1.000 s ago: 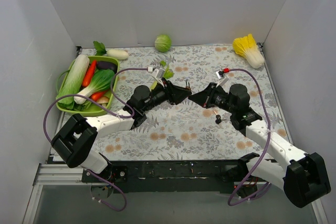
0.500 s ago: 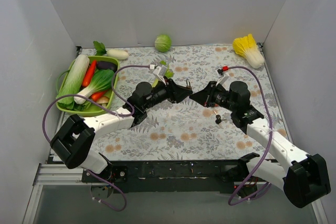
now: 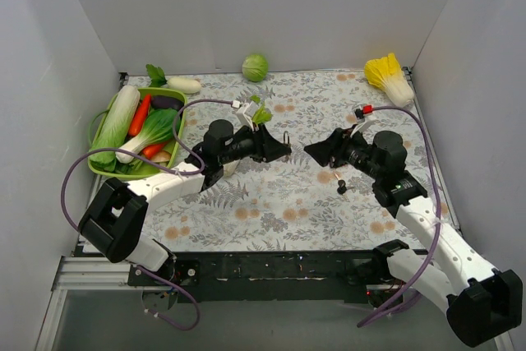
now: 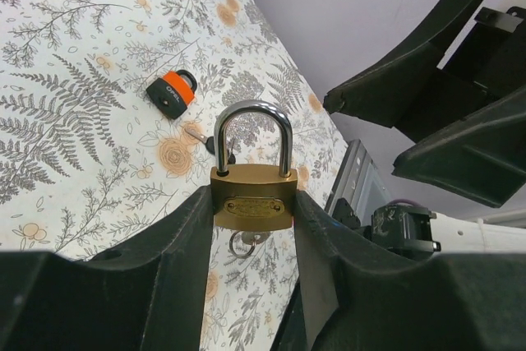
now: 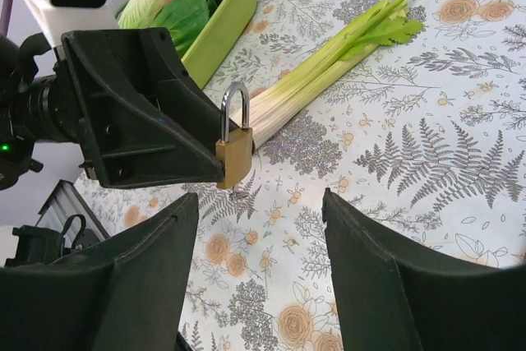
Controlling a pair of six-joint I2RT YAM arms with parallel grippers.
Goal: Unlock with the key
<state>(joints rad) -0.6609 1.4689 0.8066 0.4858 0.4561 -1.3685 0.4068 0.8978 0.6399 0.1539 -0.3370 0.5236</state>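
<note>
The key [image 4: 200, 137] is in the brass padlock's underside; another lies flat on the table [image 3: 271, 203], black head and short silver blade. It sits just beside the orange-and-black padlock [image 4: 171, 92], and nothing is touching either of them. From above it is a dark speck [image 3: 339, 176] close under the right arm's wrist.

Nobody has hold of either key. The right pincer [image 5: 256, 203] hangs in the air with its 2 fingers spread wide and nothing between them, pointed across at the other arm. The left pincer [image 3: 282, 150] is clamped on the brass padlock [image 4: 253, 199], squeezing the body from both sides. It holds the lock upright above the table, with the steel shackle standing clear on top and closed.

So I'd say this is the unlocking stage: the key is in the lock, and opening the shackle is the step not yet done. To my eye the right arm needs to go back to the held lock and its key. It would then narrow its fingers over the key in the lock. That is a fiddly grip on something so small and flat.

The blade is already in the keyhole. I can't see the hole from here, but it sits on the underside, down between the left fingers.

Further off, a celery stalk [image 5: 329, 55] lies on the table and a green basket [image 5: 222, 26] of vegetables sits at the left edge.
</note>
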